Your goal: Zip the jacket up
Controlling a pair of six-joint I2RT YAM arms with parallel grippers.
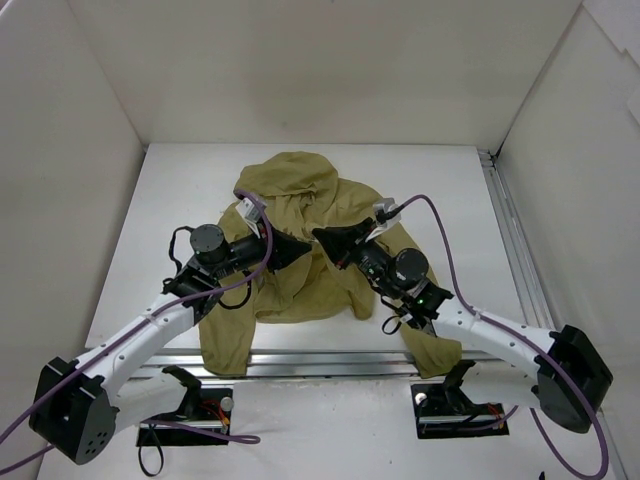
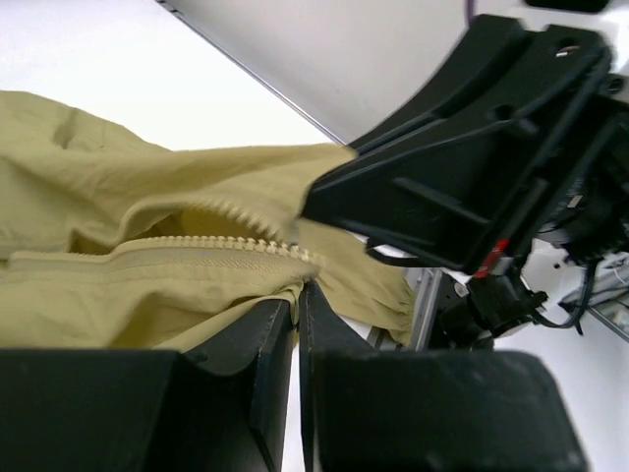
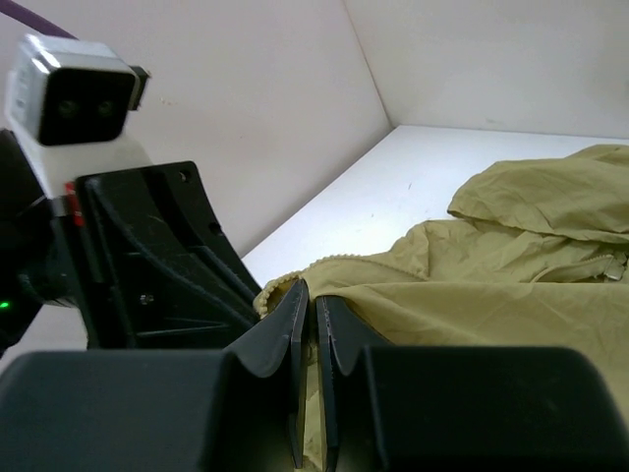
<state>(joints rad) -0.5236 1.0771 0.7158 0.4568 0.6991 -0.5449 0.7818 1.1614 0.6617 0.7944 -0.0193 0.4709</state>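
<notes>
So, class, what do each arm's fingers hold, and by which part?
The left fingers and right fingers each pinch the jacket by its zipper edge.

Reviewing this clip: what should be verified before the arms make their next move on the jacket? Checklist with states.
1. Left end effector shut on the jacket: ok.
2. Right end effector shut on the jacket edge: ok.
3. Zipper teeth in view: ok.
4. Teeth rows joined: not ok, they part in the left wrist view.
5. Slider located: cannot tell.
</notes>
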